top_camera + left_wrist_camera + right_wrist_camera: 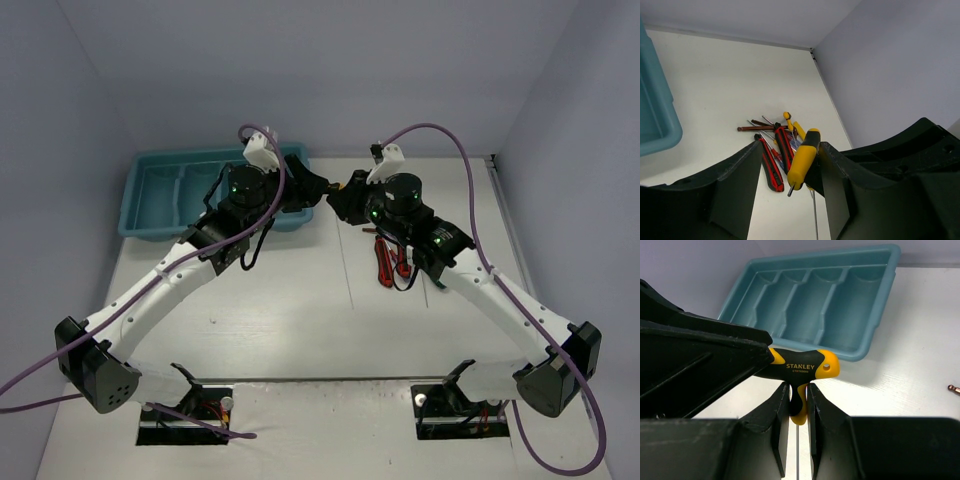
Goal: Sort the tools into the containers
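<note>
My right gripper is shut on the stem of a yellow-and-black T-handle tool and holds it above the table. My left gripper is open, its jaws set wide around one end of that handle, which lies against its right-hand finger. The two grippers, left and right, meet near the tray's right end. The teal tray with four oblong compartments looks empty in the right wrist view. The other tools, red-handled pliers and thin screwdrivers, lie in a pile on the table.
The tray's corner shows at the left of the left wrist view. A brown tool tip lies at the right edge of the right wrist view. Walls close the table at the back and on both sides.
</note>
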`<control>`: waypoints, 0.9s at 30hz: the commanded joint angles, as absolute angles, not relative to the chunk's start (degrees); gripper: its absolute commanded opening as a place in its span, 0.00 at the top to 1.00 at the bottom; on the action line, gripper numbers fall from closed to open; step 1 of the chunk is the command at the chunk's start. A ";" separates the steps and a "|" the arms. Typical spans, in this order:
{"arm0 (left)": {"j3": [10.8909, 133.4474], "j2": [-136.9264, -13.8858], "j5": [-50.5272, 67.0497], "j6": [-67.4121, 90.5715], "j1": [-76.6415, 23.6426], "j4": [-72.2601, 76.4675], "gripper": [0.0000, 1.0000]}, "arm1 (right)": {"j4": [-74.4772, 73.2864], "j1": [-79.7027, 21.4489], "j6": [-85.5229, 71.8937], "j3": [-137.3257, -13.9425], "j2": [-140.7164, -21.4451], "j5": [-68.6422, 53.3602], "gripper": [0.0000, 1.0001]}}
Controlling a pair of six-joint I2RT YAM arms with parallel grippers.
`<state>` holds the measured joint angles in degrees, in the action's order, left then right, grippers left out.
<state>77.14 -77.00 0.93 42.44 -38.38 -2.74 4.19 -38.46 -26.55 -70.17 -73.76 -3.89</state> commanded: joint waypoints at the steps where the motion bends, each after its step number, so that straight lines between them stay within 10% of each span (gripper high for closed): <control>1: 79.01 -76.38 2.90 42.69 -39.05 1.05 0.54 | 10.46 -38.76 -27.33 -70.93 -73.83 -4.13 1.00; 19: 78.57 -75.55 1.40 36.77 -39.28 3.41 1.00 | 11.43 -38.85 -28.84 -70.64 -74.52 -5.80 0.97; 27: 79.70 -72.57 -1.11 29.39 -35.88 -3.87 1.00 | 11.15 -38.76 -27.94 -68.43 -72.50 -5.83 0.29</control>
<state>77.14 -76.55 0.91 35.28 -38.73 -2.44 6.53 -38.46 -28.41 -69.44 -74.92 -5.12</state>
